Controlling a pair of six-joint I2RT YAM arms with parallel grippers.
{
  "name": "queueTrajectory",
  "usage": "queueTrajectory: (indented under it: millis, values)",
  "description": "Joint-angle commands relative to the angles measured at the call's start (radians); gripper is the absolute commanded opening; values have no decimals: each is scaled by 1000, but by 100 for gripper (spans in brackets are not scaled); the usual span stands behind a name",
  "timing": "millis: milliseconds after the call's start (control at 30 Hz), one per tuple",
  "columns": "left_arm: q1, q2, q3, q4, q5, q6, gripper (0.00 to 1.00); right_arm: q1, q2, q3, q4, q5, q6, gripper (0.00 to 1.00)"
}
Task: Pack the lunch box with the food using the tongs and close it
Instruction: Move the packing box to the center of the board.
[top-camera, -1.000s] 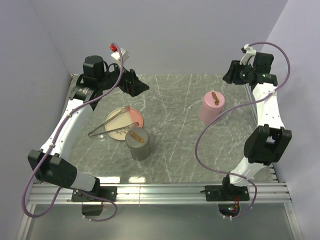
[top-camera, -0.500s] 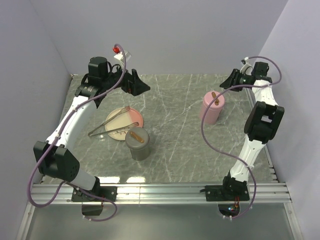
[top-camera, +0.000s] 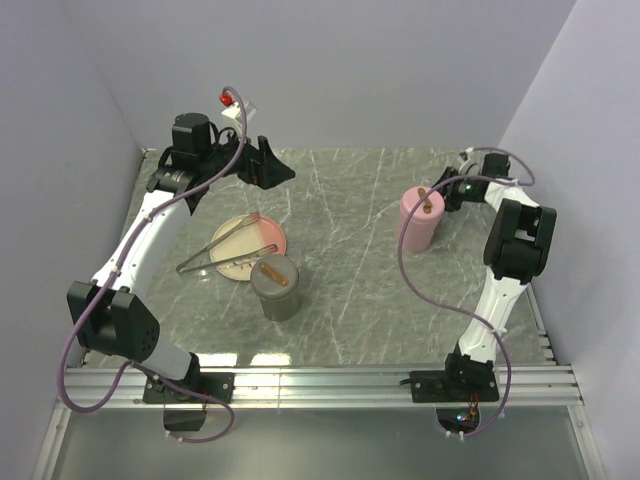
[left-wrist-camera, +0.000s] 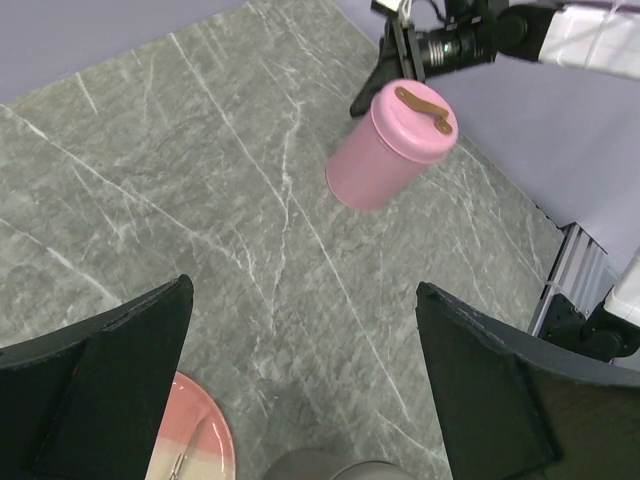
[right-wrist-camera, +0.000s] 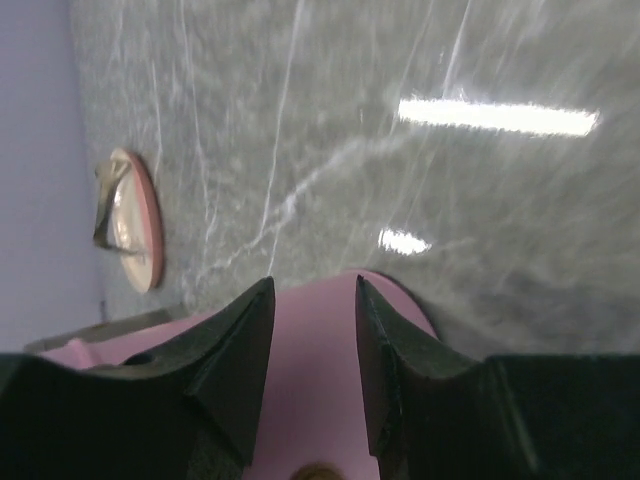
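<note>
- The grey marble-patterned table (top-camera: 360, 250) carries everything; clock directions below are read from its middle in the top view.
- The left arm reaches towards 10 o'clock. The left gripper (left-wrist-camera: 305, 290) hangs above the table with its fingers spread wide apart and nothing between them.
- The right arm folds back towards 2 o'clock. The right gripper (right-wrist-camera: 313, 285) sits just behind the pink cylindrical container (top-camera: 420, 220). Its fingers stand a narrow gap apart, with the pink lid showing through the gap and nothing clamped.
- That pink cylindrical container stands upright at 2 o'clock, lid on, with a brown strap handle across the top.
- The round pink plate (top-camera: 270, 236), pale in the middle, lies at 9 o'clock.
- The grey cylindrical container (top-camera: 275, 290), with a brown handle on its lid, stands upright just beside the plate's 5 o'clock rim.
- The long slim silver metal tongs (top-camera: 228, 260) lie across the plate. Their joined end pokes past the rim at 8 o'clock, and the two arms fan out towards 1 and 3 o'clock.
- The food is too small to make out on the plate.
</note>
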Motion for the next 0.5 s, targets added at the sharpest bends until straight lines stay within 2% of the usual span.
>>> queueTrajectory:
  millis: [0,233,467]
  values:
    - [14,-40,-5,39,14,-21,100,50,-102,-114,46,-40,57,45]
    - [37,-69,-31,58,26,-49,100,115,-205,-323,101,-49,157,45]
    - [48,-91,-57,67,34,-60,99,259,-310,-478,67,-41,116,45]
